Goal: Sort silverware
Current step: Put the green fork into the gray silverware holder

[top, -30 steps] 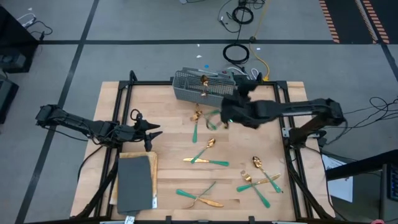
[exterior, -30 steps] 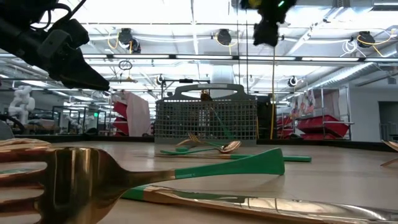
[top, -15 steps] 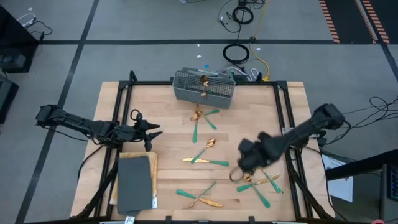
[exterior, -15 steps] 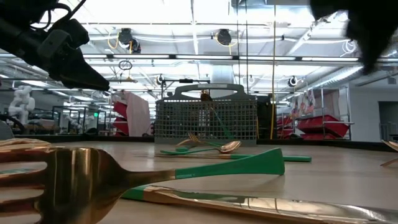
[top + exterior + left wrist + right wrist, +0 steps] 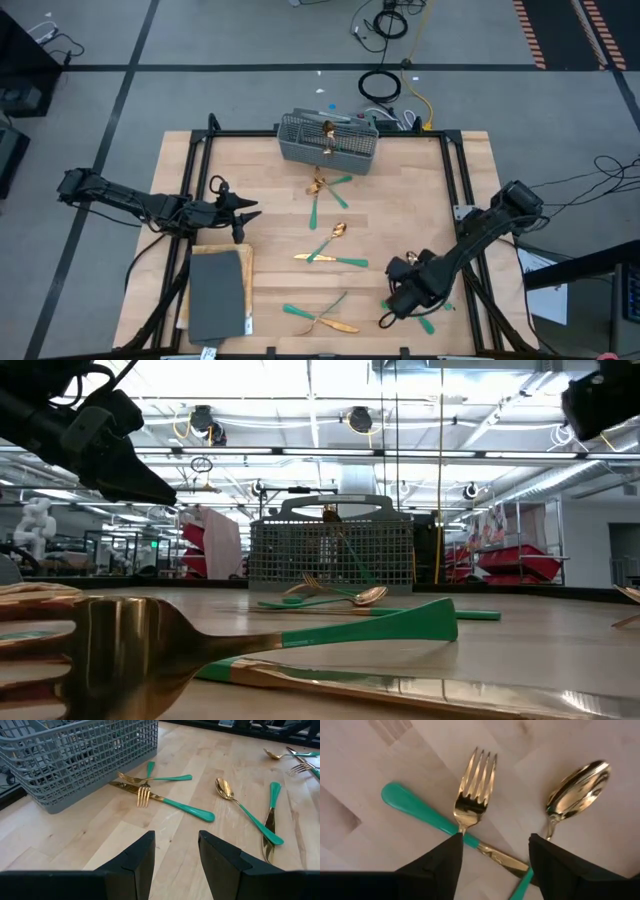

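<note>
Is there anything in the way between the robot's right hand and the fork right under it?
Nothing visible. The right hand hangs open right above the fork, with only air between them. The fork does lie across a teal-handled knife, and a spoon sits close beside it, so they might get bumped.

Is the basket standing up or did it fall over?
Standing up. The grey wire basket sits flat on the table with its open top facing up, and one gold-headed piece pokes out.
</note>
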Controlling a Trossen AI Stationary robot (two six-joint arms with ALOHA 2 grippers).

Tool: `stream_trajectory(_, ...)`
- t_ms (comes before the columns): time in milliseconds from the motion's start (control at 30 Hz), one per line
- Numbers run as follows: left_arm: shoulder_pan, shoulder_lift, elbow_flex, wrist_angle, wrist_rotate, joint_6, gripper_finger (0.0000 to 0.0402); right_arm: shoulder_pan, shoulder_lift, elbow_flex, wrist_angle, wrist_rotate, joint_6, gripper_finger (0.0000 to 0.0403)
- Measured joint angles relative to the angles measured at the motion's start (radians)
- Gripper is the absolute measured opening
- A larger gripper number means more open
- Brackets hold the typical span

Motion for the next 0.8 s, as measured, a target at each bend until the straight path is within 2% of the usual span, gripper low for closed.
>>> stream_trajectory(333, 0.000, 0.000, 0.000, 0.000, 0.000, 0.000, 0.0157, 0.006, 0.111, 0.000, 0.070, -0.004, -0.015, 0.0247)
stream_trajectory(567, 0.000, 0.000, 0.000, 0.000, 0.000, 0.000, 0.0157, -0.004, 0.184, 0.007, 0.050, 0.024, -0.035, 0.0236)
stream_trajectory(667, 0.000, 0.000, 0.000, -0.001, 0.000, 0.000, 0.0157, -0.003, 0.200, 0.007, 0.060, 0.041, -0.074, 0.0194)
stream_trajectory(800, 0.000, 0.000, 0.000, -0.003, -0.001, 0.000, 0.0157, -0.003, 0.203, 0.007, 0.074, 0.046, -0.089, 0.0071)
